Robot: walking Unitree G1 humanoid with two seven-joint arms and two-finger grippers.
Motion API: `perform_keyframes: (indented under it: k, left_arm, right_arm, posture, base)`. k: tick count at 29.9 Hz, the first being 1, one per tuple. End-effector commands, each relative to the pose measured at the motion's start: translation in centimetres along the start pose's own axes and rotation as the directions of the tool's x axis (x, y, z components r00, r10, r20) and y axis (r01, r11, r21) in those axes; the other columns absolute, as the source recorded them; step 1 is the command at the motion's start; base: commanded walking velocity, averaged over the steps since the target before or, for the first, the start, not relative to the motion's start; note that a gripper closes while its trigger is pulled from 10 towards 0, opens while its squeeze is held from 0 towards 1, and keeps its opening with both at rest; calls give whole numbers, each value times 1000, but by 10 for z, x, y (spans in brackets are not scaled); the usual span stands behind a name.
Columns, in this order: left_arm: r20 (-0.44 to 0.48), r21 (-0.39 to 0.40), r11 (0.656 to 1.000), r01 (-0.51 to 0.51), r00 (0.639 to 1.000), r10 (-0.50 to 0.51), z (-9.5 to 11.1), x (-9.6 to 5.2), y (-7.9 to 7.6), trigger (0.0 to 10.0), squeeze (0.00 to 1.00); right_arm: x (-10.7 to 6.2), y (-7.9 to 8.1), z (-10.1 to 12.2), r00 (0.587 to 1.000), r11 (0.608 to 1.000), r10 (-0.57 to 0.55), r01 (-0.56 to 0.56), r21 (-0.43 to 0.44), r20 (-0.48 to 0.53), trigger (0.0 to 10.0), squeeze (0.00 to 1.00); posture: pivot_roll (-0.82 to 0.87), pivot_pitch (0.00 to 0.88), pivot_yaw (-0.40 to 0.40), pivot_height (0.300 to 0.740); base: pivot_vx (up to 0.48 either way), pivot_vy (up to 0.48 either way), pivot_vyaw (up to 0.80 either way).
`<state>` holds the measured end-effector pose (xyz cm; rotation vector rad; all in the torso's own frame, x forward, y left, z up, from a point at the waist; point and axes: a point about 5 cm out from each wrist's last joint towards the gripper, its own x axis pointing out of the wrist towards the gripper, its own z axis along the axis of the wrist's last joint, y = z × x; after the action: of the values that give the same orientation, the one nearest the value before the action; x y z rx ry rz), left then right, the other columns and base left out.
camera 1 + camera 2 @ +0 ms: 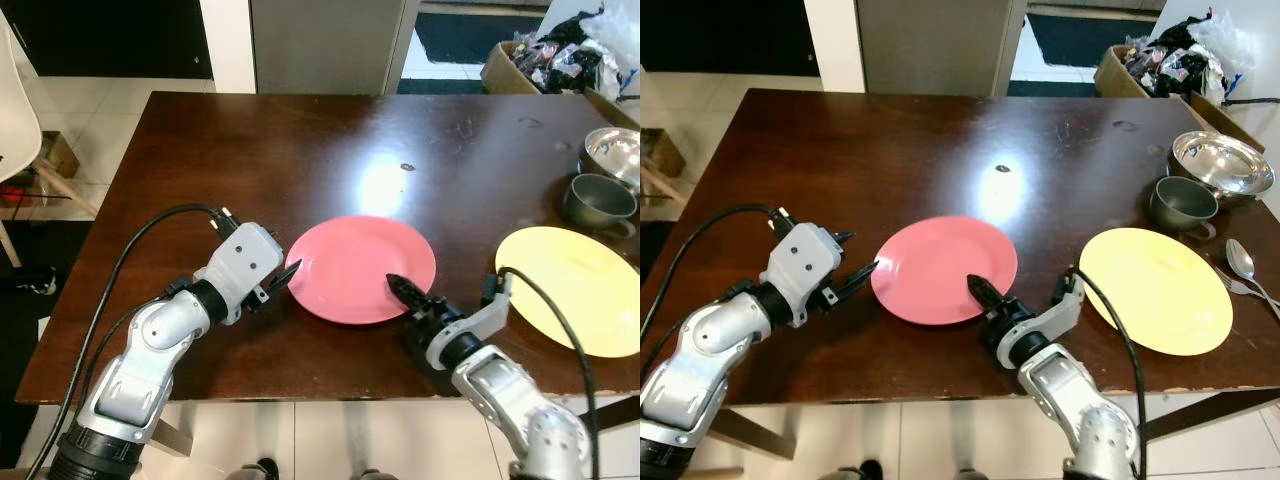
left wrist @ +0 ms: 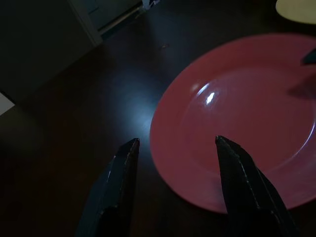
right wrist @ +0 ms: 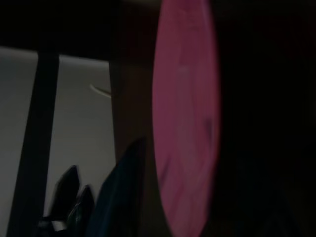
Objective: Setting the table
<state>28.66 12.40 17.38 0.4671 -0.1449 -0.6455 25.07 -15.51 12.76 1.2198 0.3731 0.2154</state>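
A pink plate (image 1: 360, 268) lies flat in the middle of the dark wooden table (image 1: 300, 150). My left gripper (image 1: 288, 272) is at the plate's left rim, low over the table. In the left wrist view it (image 2: 176, 142) is open, one finger (image 2: 118, 177) over bare wood and the other over the plate (image 2: 247, 113), with nothing held. My right gripper (image 1: 400, 290) reaches in from the table's near edge and points onto the plate's near right rim. The right wrist view is dark and shows the plate (image 3: 185, 123) edge-on.
A yellow plate (image 1: 575, 285) lies to the right of the pink one. Behind it stand a grey cup (image 1: 597, 200) and a steel bowl (image 1: 615, 150); a spoon (image 1: 1240, 260) lies at the far right. A white chair (image 1: 20, 120) stands left of the table.
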Motion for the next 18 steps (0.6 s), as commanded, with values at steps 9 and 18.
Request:
perform_keyframes:
  k: [9,18]
  left_arm:
    - [1,3,1000,21,1000,-21,-3,1,-7,10000,0]
    - [8,-5,1000,30,1000,-30,-3,7,-12,10000,0]
  right_arm:
    - [-63,1,-22,992,994,-101,103,24,-70,10000,0]
    - [-65,2,18,986,864,-162,166,-475,51,10000,0]
  posture:
    - [-160,79,0,740]
    - [-175,69,13,740]
  base:
    - [0,0,0]
    - [0,0,0]
